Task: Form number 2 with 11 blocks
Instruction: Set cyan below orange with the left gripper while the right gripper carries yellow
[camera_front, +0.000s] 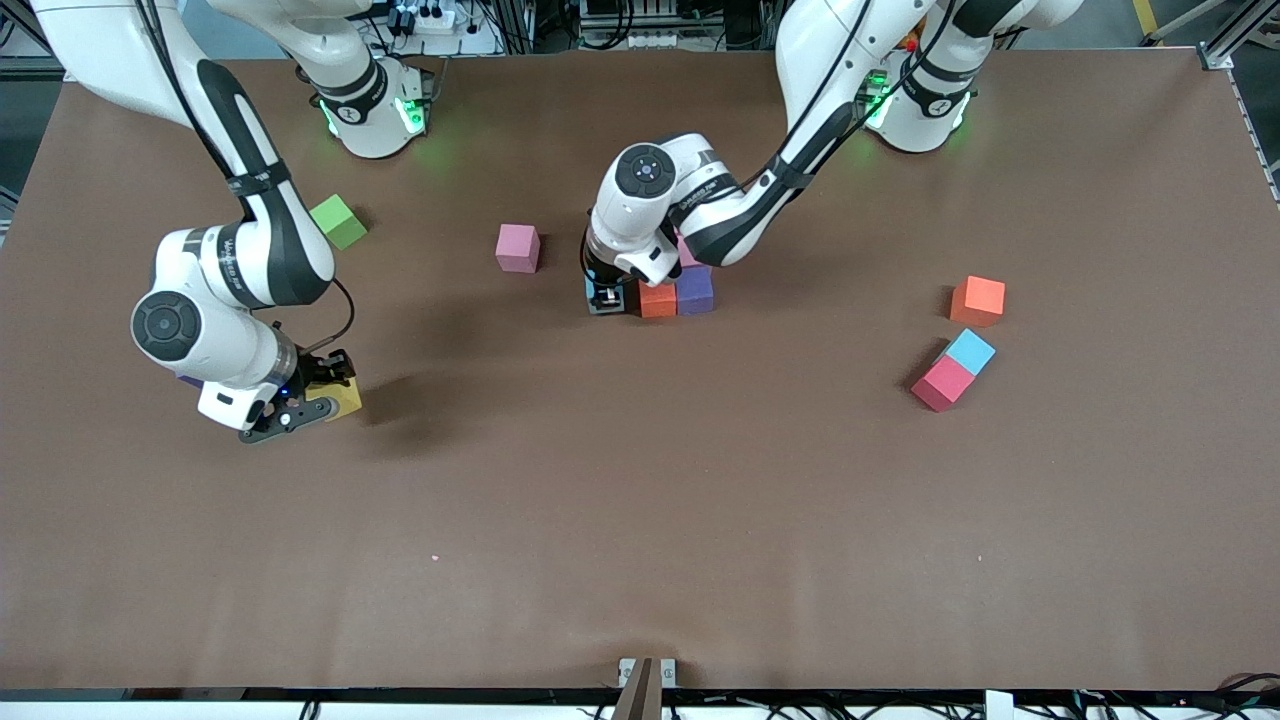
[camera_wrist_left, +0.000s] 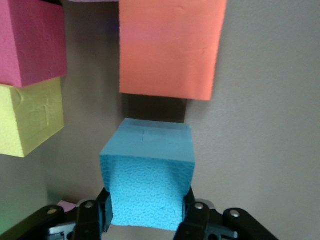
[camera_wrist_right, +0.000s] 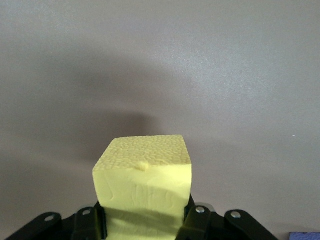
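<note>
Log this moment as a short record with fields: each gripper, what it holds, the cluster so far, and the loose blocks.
left gripper: shut on a light blue block, beside the orange block of the cluster
right gripper: shut on a yellow block, toward the right arm's end of the table
cluster: orange block touching purple block; rest hidden under the left arm
loose blocks: pink block, orange-red block, blue block touching red block
green block: apart

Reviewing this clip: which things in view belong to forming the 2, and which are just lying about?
Job:
light blue cube in left gripper, beside orange cube and purple cube
yellow cube in right gripper
loose pink cube, red-orange cube, blue-and-red pair

Lying about:
green cube
</note>
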